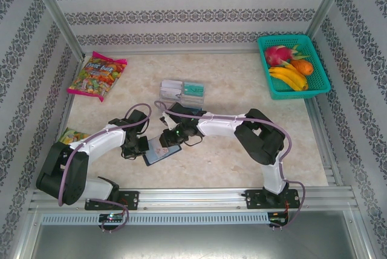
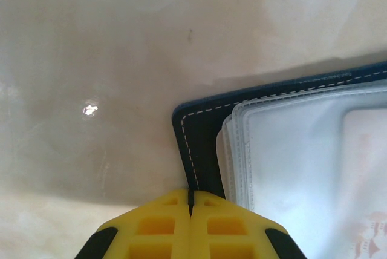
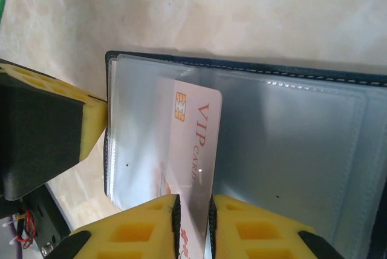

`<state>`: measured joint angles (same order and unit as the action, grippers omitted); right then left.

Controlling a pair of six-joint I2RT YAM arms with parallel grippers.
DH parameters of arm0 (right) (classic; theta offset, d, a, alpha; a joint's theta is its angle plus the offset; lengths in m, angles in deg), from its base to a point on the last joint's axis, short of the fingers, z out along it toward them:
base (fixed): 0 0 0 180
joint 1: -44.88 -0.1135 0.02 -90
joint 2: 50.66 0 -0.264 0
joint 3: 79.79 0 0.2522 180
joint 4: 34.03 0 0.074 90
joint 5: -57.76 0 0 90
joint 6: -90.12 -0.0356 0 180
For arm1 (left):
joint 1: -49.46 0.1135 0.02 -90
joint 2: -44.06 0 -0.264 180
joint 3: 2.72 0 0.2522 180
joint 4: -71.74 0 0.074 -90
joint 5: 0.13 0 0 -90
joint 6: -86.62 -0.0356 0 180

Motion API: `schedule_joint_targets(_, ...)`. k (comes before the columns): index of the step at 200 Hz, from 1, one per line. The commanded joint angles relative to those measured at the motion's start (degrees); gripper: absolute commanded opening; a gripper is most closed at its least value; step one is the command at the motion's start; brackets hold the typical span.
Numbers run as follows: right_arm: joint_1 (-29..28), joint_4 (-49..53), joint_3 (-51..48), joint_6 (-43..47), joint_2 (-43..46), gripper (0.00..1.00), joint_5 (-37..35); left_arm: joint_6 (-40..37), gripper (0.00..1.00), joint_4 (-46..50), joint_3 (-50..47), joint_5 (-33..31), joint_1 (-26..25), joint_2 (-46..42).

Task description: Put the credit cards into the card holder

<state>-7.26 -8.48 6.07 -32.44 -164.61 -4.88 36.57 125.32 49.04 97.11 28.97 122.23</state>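
Beige marbled tabletop (image 1: pixel 242 150) is sitting inside patterned wallpaper walls. Teal plastic basket (image 1: pixel 289 94) is sitting at 2 o'clock, holding a pink dragon fruit, bananas and an orange. Colourful candy bag (image 1: pixel 97 75) is lying at 10 o'clock. Clear acrylic tray (image 1: pixel 183 92) is standing just toward 12 o'clock from centre, carrying white and teal credit cards (image 1: pixel 193 88).

Dark navy bi-fold card holder (image 1: pixel 162 150) (image 2: pixel 202 132) (image 3: pixel 290 150) is lying open at centre, toward 6 o'clock from the tray, with its clear plastic sleeves facing up. Both arms are meeting over it.

Left end effector (image 1: pixel 140 146) (image 2: pixel 190 201) (image 3: pixel 97 114) is sitting at the holder's 9 o'clock side. It's fully closed, pinching the white-stitched navy edge between its yellow fingers.

Right end effector (image 1: pixel 172 133) (image 3: pixel 193 210) is hanging at the holder's 1 o'clock side in the top view. Its yellow fingers are standing slightly apart, leaving a narrow gap. White VIP credit card (image 3: pixel 196 132) with gold chip and red print is lying across the sleeve page nearest the left end effector. Its near end is showing in that gap. Can't tell whether the pads are touching it, or whether the card is under the plastic.
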Motion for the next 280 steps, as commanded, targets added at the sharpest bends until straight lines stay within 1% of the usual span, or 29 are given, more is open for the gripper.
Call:
schedule_joint_targets(1,-0.5,3.4,1.6,1.9,0.7,0.19,-2.8,0.1,0.0,-2.4,-0.8,-0.2,0.6,1.3)
schedule_joint_targets(23,-1.0,5.2,3.0,2.5,-0.1,0.13,-3.7,0.0,0.0,-2.7,-0.8,0.0,0.6,1.5)
schedule_joint_targets(54,-1.6,6.0,4.8,2.8,-1.8,0.1,-3.4,0.0,0.0,-3.2,-1.0,0.2,0.6,1.9)
schedule_joint_targets(148,-2.3,4.8,8.1,1.6,-5.3,0.1,-1.1,0.0,0.0,-3.6,-1.4,0.6,0.7,1.6)
schedule_joint_targets(184,-2.6,7.5,9.8,3.1,-6.3,0.11,-0.5,-0.1,0.0,-3.3,-1.0,0.7,0.6,1.2)
schedule_joint_targets(206,-3.4,9.1,10.1,3.9,-6.3,0.12,-1.4,-0.1,0.0,-3.3,-1.1,0.4,0.7,0.9)
schedule_joint_targets(264,-4.0,10.4,11.2,4.6,-8.1,0.12,-2.4,-0.1,0.0,-3.6,-1.1,0.8,0.7,1.0)
schedule_joint_targets(280,-4.4,9.9,11.6,4.2,-8.7,0.12,-1.3,0.0,0.0,-3.5,-1.0,0.8,0.6,1.0)
